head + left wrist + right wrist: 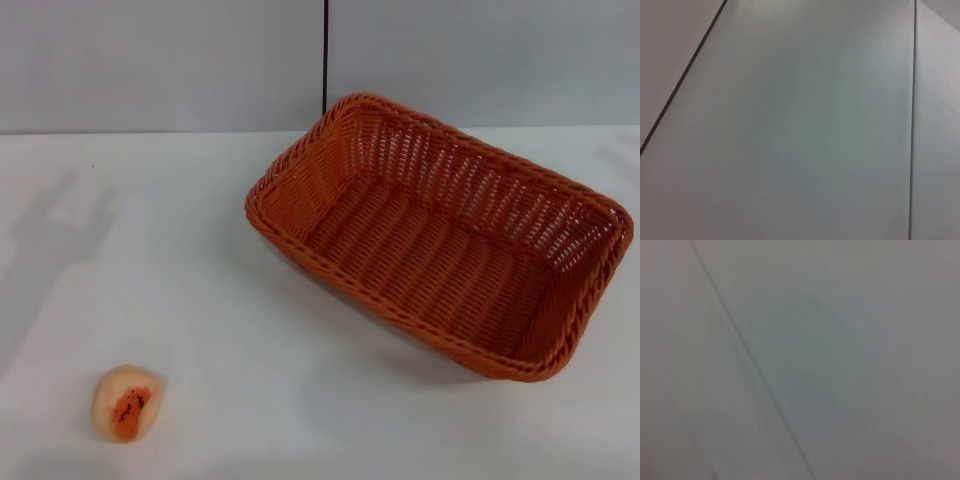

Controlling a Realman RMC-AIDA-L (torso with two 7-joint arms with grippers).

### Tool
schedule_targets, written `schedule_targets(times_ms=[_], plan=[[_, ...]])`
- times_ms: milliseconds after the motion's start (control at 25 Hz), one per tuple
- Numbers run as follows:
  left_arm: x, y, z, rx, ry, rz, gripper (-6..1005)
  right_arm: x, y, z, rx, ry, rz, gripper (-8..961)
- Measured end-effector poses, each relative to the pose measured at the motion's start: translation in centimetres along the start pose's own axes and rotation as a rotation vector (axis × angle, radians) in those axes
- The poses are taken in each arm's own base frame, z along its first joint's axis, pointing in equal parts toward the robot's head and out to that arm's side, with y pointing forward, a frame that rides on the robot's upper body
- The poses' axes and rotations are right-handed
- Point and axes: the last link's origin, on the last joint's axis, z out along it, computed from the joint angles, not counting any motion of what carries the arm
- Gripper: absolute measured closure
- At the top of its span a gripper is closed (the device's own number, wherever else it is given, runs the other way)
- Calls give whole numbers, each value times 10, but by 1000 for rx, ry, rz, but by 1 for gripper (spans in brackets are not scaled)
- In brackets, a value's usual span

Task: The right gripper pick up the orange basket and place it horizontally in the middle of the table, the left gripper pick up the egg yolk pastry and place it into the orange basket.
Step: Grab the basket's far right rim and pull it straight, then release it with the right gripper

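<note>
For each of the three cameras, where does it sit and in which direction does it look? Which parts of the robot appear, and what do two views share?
Head view: on the robot's head, looking forward and down at the table, the orange basket and the egg yolk pastry; no arm or gripper shows, only a forked shadow on the left.
Left wrist view: on the left arm, facing pale panels with dark seams; no fingers show.
Right wrist view: on the right arm, facing a pale surface with one dark seam; no fingers show.
Shared: both wrist views show only plain panels, neither basket nor pastry.

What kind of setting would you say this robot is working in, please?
Probably a lab or test bench rather than a kitchen: a plain white table against bare grey wall panels, holding only an orange basket and an egg yolk pastry.
</note>
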Motion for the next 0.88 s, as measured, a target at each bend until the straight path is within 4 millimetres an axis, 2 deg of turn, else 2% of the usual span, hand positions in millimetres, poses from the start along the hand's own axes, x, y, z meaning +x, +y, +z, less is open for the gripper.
schedule_targets(times_ms=[120, 160, 200, 400, 600, 880], plan=[[0, 0, 1, -4, 4, -11, 400, -25, 5, 9, -1, 171, -21, 425], [0, 1, 1, -5, 5, -17, 400, -39, 8, 16, 3, 267, -33, 426], [1, 1, 1, -6, 5, -24, 400, -39, 8, 16, 3, 267, -33, 426], [0, 1, 1, -10, 1, -32, 400, -59, 16, 35, 14, 509, -79, 426], [-2, 3, 0, -16, -7, -40, 400, -57, 15, 58, 71, 724, -141, 426], [-4, 4, 0, -12, -11, -50, 399, -42, 16, 91, 92, 838, -219, 426]])
